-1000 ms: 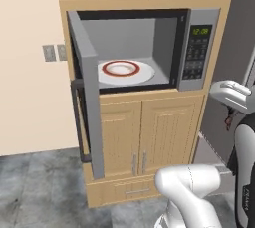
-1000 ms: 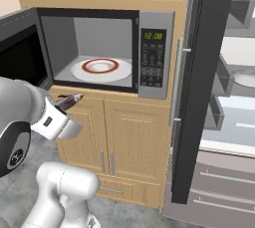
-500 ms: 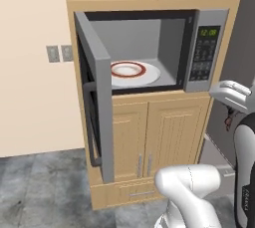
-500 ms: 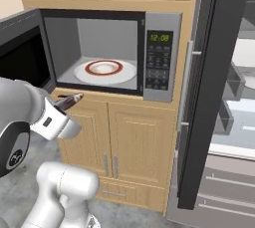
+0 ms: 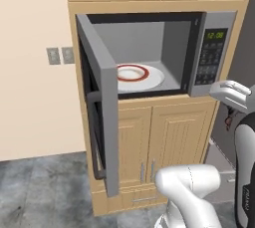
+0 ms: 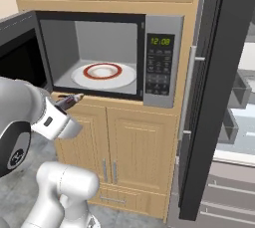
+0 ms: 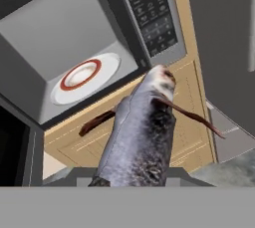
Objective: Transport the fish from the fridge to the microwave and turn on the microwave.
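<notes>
On the left, the microwave [image 5: 149,55] door [image 5: 102,122] stands swung wide open, its bar handle [image 5: 94,137] facing out; in the right base view that door is cut off by the left edge. Inside the grey cavity a white plate [image 6: 103,74] with a red ring lies flat on the floor of the oven, with nothing on it. Below it are tan cabinets [image 6: 129,157] with paired doors.

The hand [image 6: 69,103] hangs in front of the microwave, below its open mouth and short of the plate. The fish [image 7: 142,132] juts forward from the hand, grey and speckled, its snout toward the keypad [image 7: 152,15] side of the oven; thin reddish fins stick out to either side. The fingertips are hidden under the fish's body, so the hand reads as closed part-way on it, though the contact itself cannot be made out.

Right of the keypad and green clock [image 6: 160,41], the dark fridge [image 6: 204,97] door stands open edge-on, with grey bins [image 6: 239,92] partly cut off.
</notes>
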